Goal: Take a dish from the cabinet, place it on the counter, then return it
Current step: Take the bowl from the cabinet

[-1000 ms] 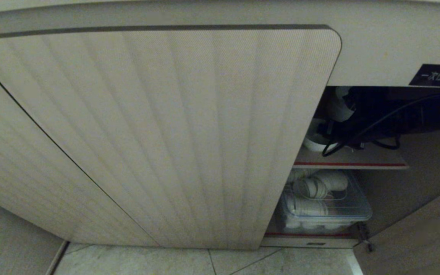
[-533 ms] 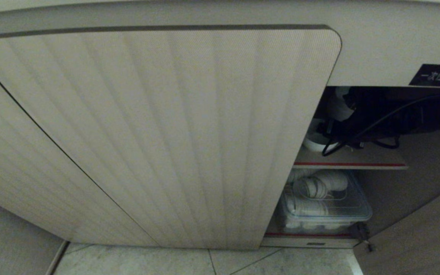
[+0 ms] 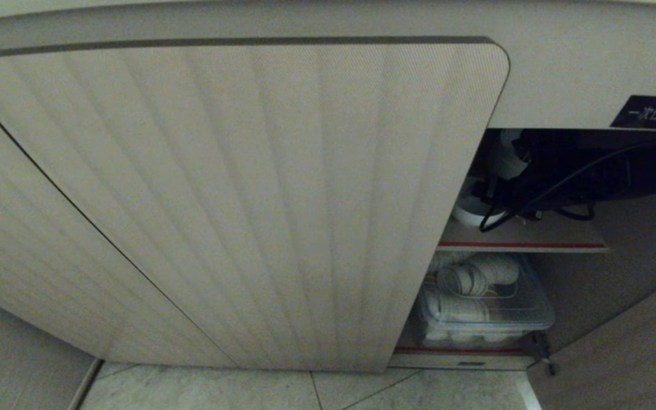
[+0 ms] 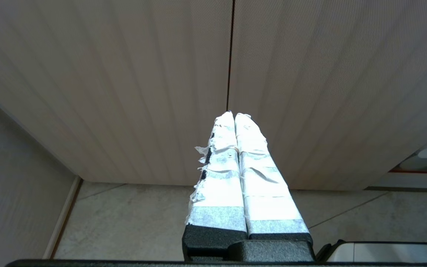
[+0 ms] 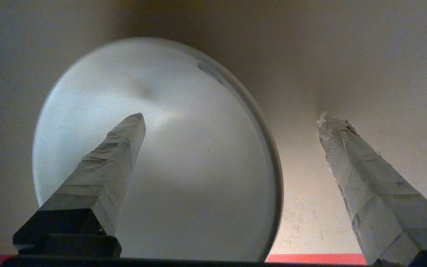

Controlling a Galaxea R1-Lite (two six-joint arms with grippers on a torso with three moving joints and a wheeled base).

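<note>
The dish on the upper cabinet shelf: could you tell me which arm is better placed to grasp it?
The right. Its gripper is open inside the cabinet, fingers straddling the rim of the dish. The left gripper is shut, outside, facing the closed doors.

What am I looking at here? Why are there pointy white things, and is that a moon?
These are three cameras on one robot. The head camera looks down at a low cabinet with ribbed doors; one door on the robot's right is open, showing shelves. The robot's dark right arm reaches onto the upper shelf. Lower down sits a clear box of white dishes.

The other two cameras ride on the wrists. The pointy white things are taped fingers of a pincer. The right pincer is open, and the "moon" is really a white bowl on the shelf: one finger is over the bowl, the other beside it. Nothing is gripped yet.

The left pincer is shut, empty, waiting in front of the closed doors.
</note>
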